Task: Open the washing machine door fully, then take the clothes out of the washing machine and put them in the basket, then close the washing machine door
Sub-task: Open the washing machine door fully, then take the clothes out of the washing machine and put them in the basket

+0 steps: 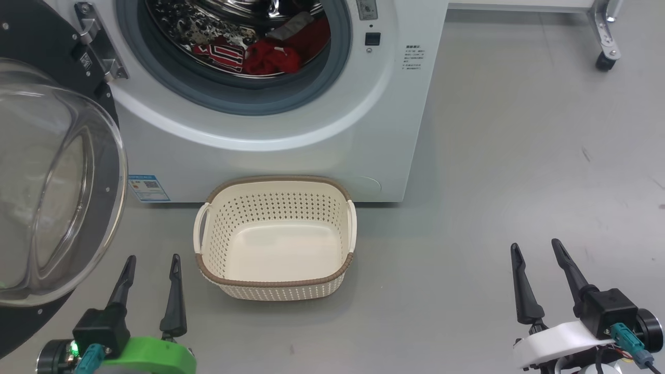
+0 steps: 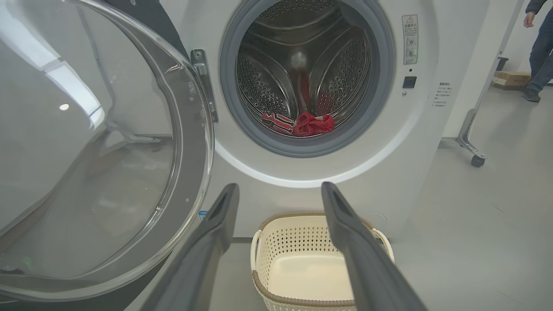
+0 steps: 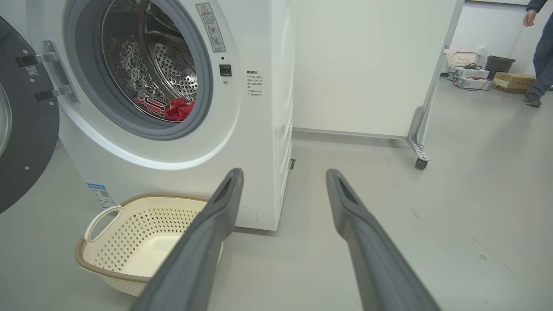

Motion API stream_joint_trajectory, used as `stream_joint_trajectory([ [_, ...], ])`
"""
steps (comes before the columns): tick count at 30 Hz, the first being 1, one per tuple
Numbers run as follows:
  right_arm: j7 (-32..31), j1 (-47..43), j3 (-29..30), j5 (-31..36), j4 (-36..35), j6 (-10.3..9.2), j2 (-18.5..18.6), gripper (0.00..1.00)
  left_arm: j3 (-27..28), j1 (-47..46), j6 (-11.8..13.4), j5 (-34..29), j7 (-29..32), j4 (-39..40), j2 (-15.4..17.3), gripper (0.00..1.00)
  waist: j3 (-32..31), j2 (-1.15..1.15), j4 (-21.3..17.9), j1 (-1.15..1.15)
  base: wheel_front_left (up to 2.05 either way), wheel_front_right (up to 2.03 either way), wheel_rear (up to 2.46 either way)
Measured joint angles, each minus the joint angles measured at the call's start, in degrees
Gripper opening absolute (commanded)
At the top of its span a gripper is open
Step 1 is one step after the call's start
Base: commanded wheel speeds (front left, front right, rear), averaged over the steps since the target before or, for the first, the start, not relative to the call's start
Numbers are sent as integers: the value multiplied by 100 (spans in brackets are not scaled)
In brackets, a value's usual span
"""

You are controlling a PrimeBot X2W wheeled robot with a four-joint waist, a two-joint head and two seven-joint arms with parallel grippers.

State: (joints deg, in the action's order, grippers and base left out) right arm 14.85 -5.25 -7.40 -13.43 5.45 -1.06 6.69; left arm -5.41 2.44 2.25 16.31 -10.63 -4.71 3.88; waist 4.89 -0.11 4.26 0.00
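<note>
Clothes [image 1: 270, 56] are left in the drum [image 1: 187, 23] — the washing machine door [image 1: 52, 182] is swung wide, the basket [image 1: 275, 283] is unfilled; left hand [image 1: 153, 258] and right hand [image 1: 535, 244] are spread wide, nothing held.

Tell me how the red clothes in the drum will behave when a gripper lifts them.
The clothes lie crumpled, so they are probably floppy and should drape and trail when lifted. The thin fabric looks light. A loose fold may catch on the grey gasket.

Drum mouth [image 1: 228, 21] unobstructed; door [image 1: 52, 182] stands open at left; basket [image 1: 275, 283] on floor below mouth.
</note>
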Motion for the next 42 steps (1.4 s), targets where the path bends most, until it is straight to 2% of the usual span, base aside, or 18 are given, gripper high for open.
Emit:
stream_joint_trajectory([
  [10, 0, 1, 80, -1, -5, -1, 10, 100, -47, 30, 152, -93, 190, 55, -14, 100, -16, 0, -230, 0, 0, 0, 0],
  [42, 0, -1, 122, -1, -9, 0, -41, 100, -187, 110, 276, -287, 307, 243, -20, 100, -90, 0, -175, 0, 1, -1, 0],
])
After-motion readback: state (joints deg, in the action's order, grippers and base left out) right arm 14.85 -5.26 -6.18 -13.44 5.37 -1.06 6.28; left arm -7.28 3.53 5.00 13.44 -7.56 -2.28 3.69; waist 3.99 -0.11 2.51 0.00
